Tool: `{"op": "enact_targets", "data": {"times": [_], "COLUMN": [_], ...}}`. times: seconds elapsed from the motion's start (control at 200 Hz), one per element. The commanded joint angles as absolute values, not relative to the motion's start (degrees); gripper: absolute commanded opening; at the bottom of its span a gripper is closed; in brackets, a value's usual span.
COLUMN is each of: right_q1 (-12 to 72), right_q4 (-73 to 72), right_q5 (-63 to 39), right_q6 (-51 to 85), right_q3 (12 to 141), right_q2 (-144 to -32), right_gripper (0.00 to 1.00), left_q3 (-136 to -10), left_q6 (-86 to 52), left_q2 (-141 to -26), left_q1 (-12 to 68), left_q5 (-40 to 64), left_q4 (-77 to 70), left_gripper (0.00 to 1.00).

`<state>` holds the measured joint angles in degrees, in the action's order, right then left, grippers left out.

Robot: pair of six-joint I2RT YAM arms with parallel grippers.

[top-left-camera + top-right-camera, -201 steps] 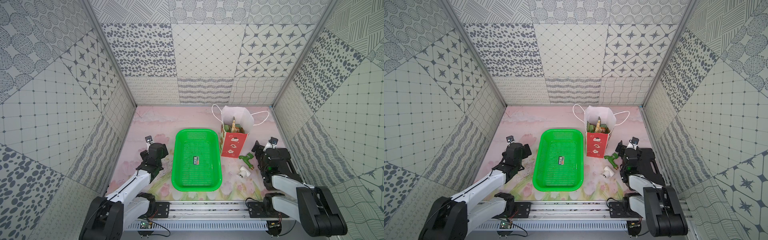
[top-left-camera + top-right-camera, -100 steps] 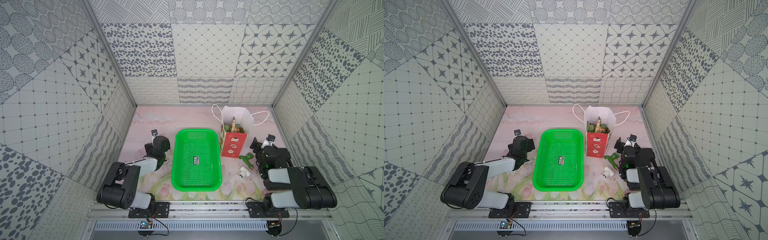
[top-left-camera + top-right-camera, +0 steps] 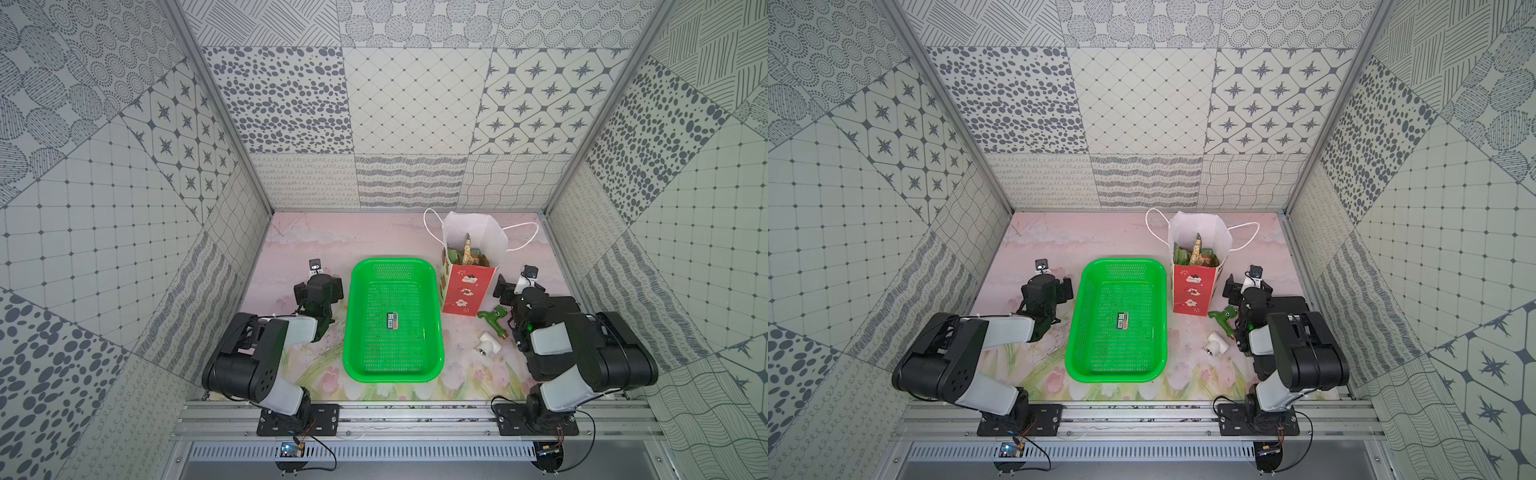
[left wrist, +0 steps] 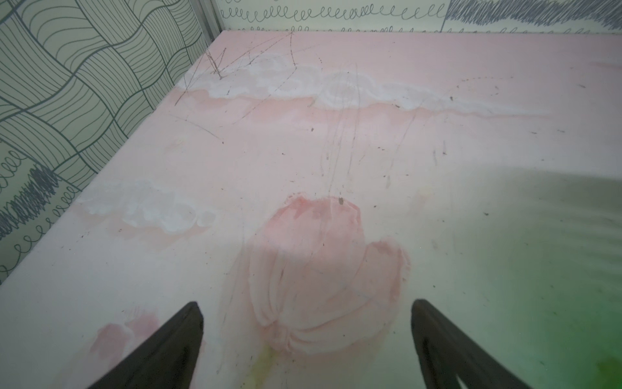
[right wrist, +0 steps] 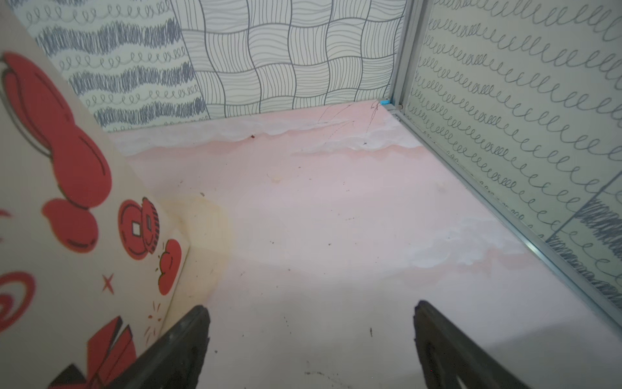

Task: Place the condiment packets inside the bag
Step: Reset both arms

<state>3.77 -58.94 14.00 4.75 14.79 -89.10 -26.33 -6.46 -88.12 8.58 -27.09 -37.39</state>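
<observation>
The bag (image 3: pixel 468 291) (image 3: pixel 1192 293) stands upright at the back right of the mat, red front toward me and white cord handles hanging out to both sides. Several condiment packets (image 3: pixel 468 254) (image 3: pixel 1198 252), green and orange, poke up inside its open mouth. My left gripper (image 3: pixel 321 286) (image 3: pixel 1051 287) (image 4: pixel 305 303) rests low on the mat left of the green basket, open and empty. The right gripper (image 3: pixel 508 287) (image 3: pixel 1237 291) (image 5: pixel 310 304) sits low just right of the bag (image 5: pixel 67 235), open with only bare mat between its fingers.
A green mesh basket (image 3: pixel 352 332) (image 3: pixel 1073 332) lies mid-mat with only a small dark tag (image 3: pixel 392 321) (image 3: pixel 1122 321) inside. A green toy (image 3: pixel 492 318) (image 3: pixel 1223 318) and a small white fitting (image 3: pixel 486 345) (image 3: pixel 1216 345) lie between basket and right arm. Patterned walls close three sides.
Both arms' elbows have swung forward over the mat's front corners. The left gripper has slid a little toward the back wall. Both grippers stay open and empty.
</observation>
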Motion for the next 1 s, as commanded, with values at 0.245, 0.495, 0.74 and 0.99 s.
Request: {"op": "enact_targets", "data": {"times": [0.245, 0.495, 0.74, 0.99], "right_q1": [4.66, 4.66, 4.68, 4.7], "right_q4": [-50.42, -50.21, -50.18, -50.01], "right_q5": [13.15, 13.17, 13.15, 12.99], "right_q6": [2.79, 2.8, 2.8, 2.81], "right_q3": [22.22, 22.32, 22.32, 22.43], "right_q2": [-88.95, -88.86, -88.88, -88.87], "right_gripper": [0.97, 0.97, 0.97, 0.97], "left_q3": [-22.96, -22.63, -22.68, -22.7], "left_q6": [-5.33, -4.77, -5.0, -5.01], "left_q2": [-89.7, -90.25, -90.15, -90.15], "left_q1": [3.95, 4.0, 3.97, 3.95], "left_q5": [-11.88, -11.94, -11.9, -11.87], "left_q4": [-48.67, -50.53, -50.07, -50.02], "left_gripper": [0.99, 0.99, 0.99, 0.99]}}
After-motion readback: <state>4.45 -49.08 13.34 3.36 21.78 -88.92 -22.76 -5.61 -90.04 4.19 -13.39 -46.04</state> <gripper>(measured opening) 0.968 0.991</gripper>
